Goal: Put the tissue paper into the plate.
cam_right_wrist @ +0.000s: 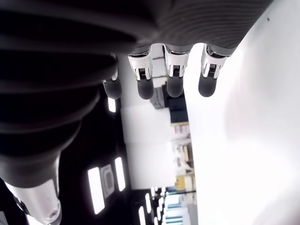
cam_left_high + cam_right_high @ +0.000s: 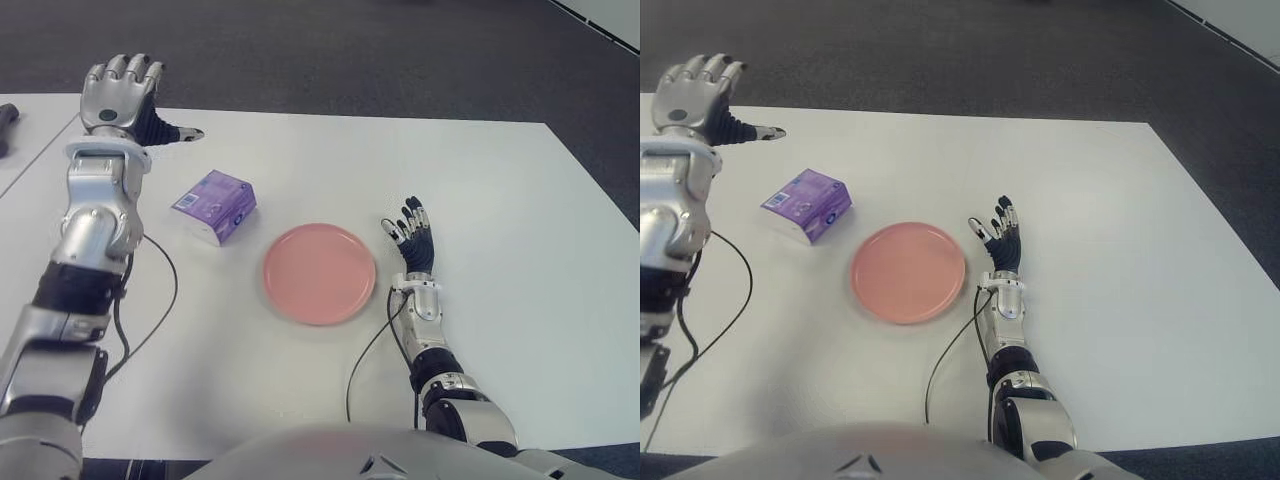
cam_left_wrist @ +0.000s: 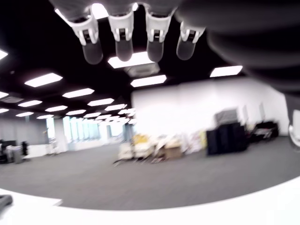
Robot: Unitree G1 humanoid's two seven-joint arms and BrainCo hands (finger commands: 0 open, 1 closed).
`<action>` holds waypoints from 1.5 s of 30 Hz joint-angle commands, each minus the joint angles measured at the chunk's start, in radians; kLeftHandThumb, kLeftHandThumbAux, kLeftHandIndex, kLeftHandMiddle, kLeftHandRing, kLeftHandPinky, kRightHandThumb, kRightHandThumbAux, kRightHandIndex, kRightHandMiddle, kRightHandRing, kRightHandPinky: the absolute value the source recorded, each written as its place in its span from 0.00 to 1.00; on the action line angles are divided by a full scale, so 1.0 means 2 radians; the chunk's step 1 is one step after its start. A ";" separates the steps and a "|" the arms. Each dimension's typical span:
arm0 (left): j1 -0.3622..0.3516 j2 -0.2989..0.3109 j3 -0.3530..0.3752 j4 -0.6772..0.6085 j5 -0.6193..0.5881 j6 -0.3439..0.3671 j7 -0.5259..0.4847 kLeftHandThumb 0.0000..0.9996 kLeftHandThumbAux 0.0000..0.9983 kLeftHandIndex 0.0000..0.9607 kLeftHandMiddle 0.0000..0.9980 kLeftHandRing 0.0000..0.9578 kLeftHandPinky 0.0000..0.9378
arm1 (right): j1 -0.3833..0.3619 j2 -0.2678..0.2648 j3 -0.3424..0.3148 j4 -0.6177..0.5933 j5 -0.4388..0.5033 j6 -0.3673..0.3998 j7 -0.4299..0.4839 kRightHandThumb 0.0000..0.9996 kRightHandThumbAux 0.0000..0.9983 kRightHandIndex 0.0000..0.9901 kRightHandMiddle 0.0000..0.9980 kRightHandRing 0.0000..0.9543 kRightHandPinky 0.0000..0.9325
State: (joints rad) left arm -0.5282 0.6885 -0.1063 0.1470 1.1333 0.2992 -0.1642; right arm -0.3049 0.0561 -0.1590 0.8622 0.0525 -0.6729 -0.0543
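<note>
My left hand (image 2: 122, 95) hangs empty with fingers spread beyond the purple tissue paper (image 2: 215, 205), which lies on the table (image 2: 500, 200) just left of the plate (image 2: 319, 273), so I should lower squarely over its sides; my right hand (image 2: 412, 235) waits open right of the plate.

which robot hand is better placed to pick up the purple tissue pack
Left. The purple tissue pack lies on the white table left of the round pink plate, on the left robot hand's side. The right robot hand shows right of the plate, open and empty.
</note>
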 commanded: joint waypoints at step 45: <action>-0.057 -0.064 -0.209 0.239 -0.028 0.014 -0.051 0.00 0.25 0.00 0.00 0.00 0.00 | 0.046 0.010 -0.013 0.054 0.016 0.011 0.017 0.13 0.63 0.02 0.00 0.00 0.00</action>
State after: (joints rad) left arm -0.6779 0.5578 -0.5128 0.6533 1.0967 0.3375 -0.2337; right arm -0.3269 0.0537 -0.1773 0.9054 0.0707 -0.6868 -0.0183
